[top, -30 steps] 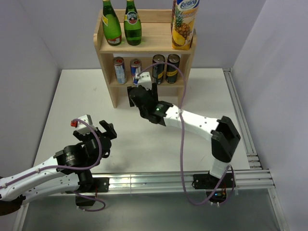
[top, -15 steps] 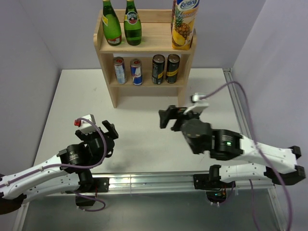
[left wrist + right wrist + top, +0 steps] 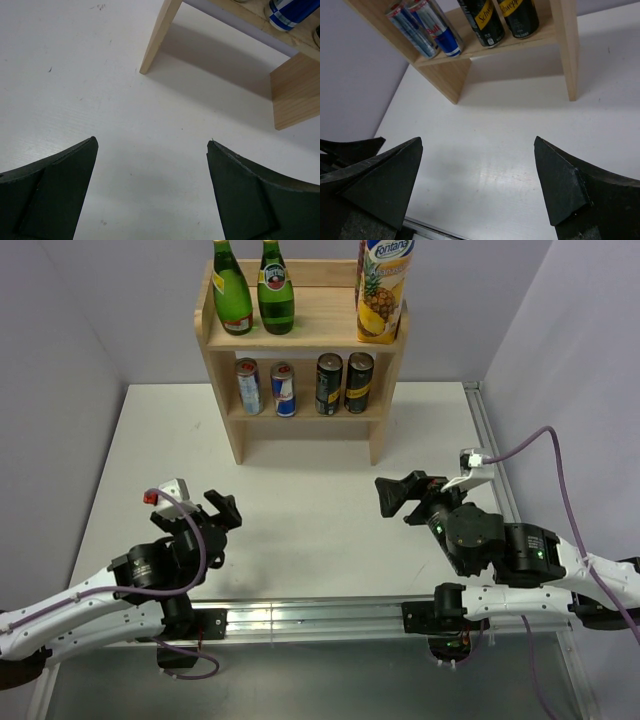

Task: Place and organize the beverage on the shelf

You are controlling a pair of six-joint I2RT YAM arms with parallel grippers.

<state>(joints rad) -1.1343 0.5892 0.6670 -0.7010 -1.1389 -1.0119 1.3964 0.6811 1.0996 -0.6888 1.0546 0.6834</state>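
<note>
Top external: light-wood two-tier shelf (image 3: 320, 318)

The left gripper (image 3: 220, 520) and the right gripper (image 3: 392, 496) hang well above the white table (image 3: 300, 490), jaws apart, nothing in them. The shelf (image 3: 320, 318) stands well beyond both claws, between their lines of reach. On its top board are two green bottles (image 3: 232, 292) and a juice carton (image 3: 382, 290). Four cans (image 3: 329, 384) line the lower board.

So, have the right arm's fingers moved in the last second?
Yes. The right arm's fingers pulled back from the shelf to the near right of the table.
</note>
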